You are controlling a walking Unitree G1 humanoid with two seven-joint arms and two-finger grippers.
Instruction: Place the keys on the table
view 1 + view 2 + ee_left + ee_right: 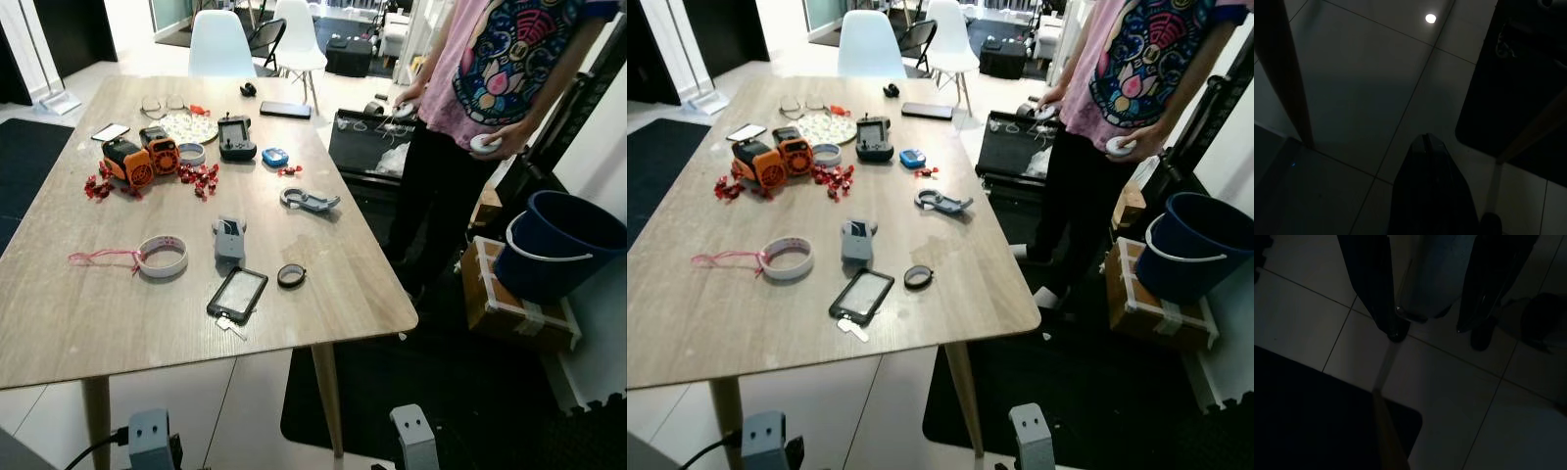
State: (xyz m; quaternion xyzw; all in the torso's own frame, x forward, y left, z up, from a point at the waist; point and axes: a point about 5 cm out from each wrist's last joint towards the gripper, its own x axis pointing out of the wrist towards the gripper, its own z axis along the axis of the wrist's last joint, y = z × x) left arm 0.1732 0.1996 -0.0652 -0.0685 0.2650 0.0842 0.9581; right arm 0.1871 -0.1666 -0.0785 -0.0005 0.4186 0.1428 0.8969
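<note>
With the keys (pixel 231 322) already lying beside the black case (pixel 237 294) near the bench (pixel 59 323) edge, both arms hung idle below: left pincer (pixel 1425 142) clenched, right pincer (pixel 1434 333) released.

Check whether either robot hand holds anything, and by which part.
Nothing held: left hand and right hand hang empty over the floor; the keys lie on the table.

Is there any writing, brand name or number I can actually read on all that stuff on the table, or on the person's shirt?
None can be read.
Orange device: any markings are too small.
White tape roll: red print is blurred.
Dark phone case: no legible label.
Person's shirt: a colourful pattern, no readable words.
</note>
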